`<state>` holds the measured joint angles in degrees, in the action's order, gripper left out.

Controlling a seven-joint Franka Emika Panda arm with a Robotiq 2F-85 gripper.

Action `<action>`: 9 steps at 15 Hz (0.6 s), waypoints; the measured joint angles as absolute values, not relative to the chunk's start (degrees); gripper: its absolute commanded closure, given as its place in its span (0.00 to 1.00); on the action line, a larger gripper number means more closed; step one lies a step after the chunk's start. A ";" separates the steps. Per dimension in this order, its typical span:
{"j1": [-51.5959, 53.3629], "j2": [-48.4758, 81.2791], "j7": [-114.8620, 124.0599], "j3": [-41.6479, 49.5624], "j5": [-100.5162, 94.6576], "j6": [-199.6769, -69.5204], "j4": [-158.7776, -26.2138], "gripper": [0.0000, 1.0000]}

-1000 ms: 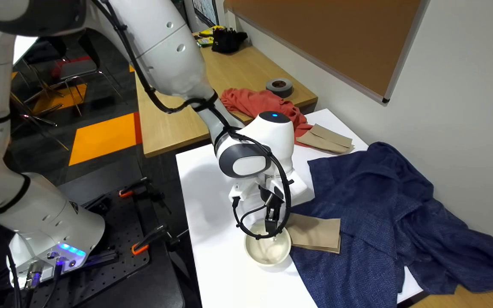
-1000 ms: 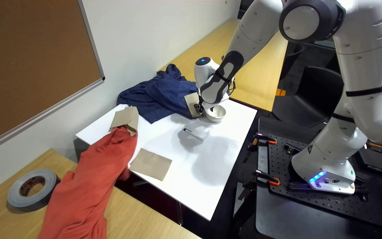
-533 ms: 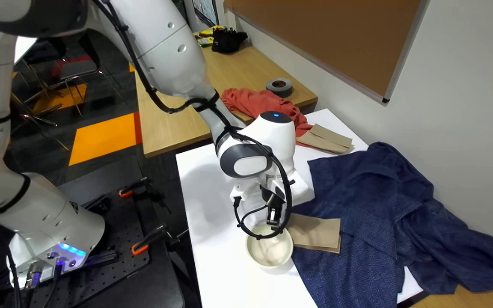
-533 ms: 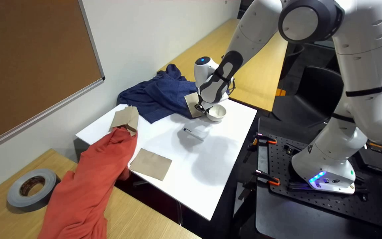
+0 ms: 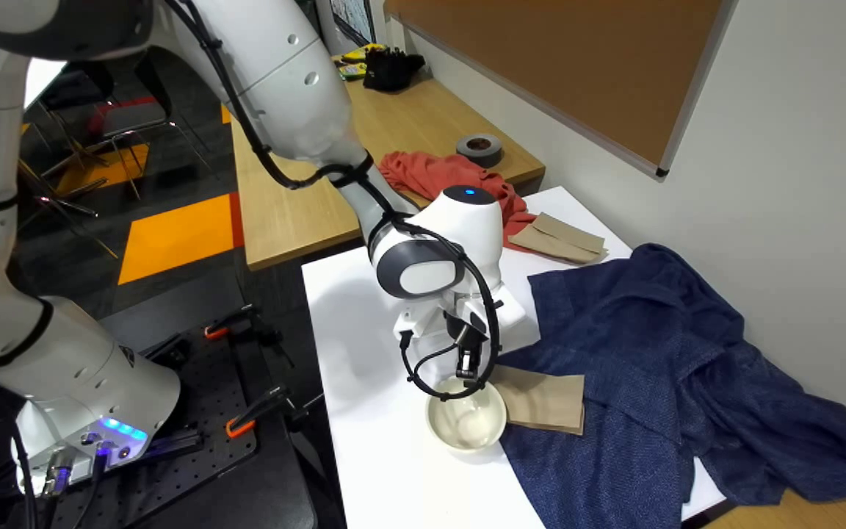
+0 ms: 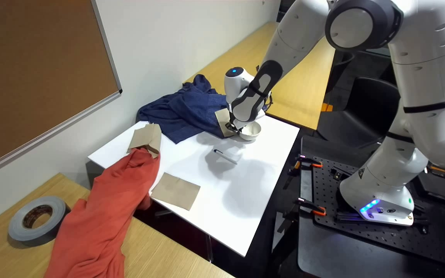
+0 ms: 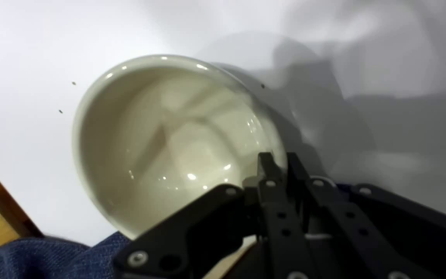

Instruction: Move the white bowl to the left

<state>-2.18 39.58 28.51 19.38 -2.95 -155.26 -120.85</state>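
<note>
- A white table (image 6: 207,220) in an exterior view: navy cloth (image 6: 199,108) lies heaped toward 12 o'clock, the white bowl (image 6: 250,131) toward 2.
- The gripper (image 7: 280,163), closed, clamps the bowl's rim near 3 o'clock in the wrist view.
- A pen (image 6: 225,156) lies toward the bowl's 7 o'clock in an exterior view.

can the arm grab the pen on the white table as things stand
Probably not right now: the tool holds the bowl by its rim and would likely have to let go, though nothing covers the pen in an exterior view.
</note>
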 measured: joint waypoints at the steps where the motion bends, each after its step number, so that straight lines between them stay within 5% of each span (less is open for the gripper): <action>1: -1.54 39.22 28.50 19.38 -2.95 -155.26 -121.14 0.98; 9: 4.52 30.94 28.21 19.37 -4.59 -155.30 -127.81 0.98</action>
